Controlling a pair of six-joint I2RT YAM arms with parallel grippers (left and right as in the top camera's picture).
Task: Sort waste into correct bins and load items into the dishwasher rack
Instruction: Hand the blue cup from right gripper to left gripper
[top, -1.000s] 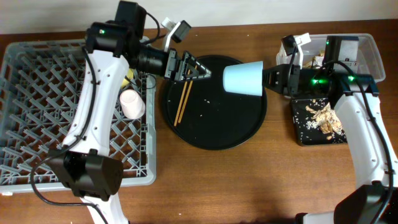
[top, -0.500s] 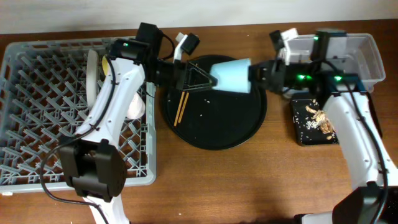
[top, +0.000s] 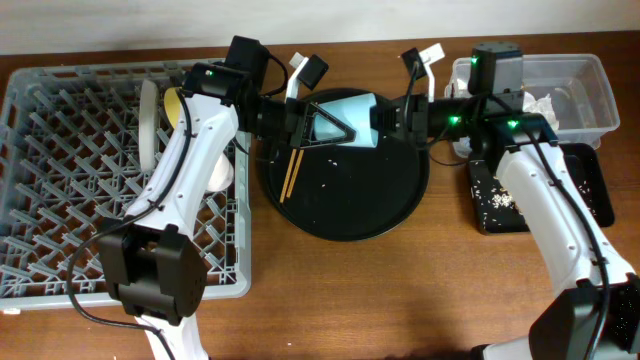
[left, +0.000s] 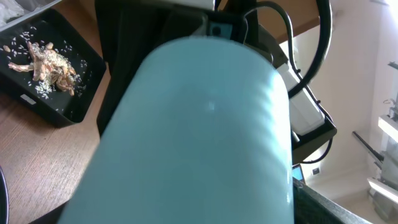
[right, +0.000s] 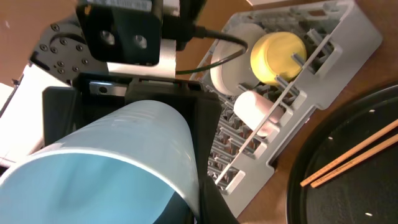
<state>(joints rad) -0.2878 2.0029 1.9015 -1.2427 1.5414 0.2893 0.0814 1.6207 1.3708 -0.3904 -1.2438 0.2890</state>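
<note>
Two grippers are flanking blue cup (top: 355, 105) over round tray (top: 350, 205): R gripper (top: 386, 116) jaws are pinching rim shut; L gripper (top: 335, 122) jaws are straddling it wide, contact unclear.

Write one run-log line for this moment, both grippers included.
right gripper: shut on light blue cup | left gripper: jaws around cup, grip unclear | place: above round black tray

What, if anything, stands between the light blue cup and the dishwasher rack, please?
The left gripper blocks the way. The light blue cup hangs above the round black tray, with the dishwasher rack just left of it. Only the rack's near edge is taken, by the pink cup, yellow bowl and plate.
</note>
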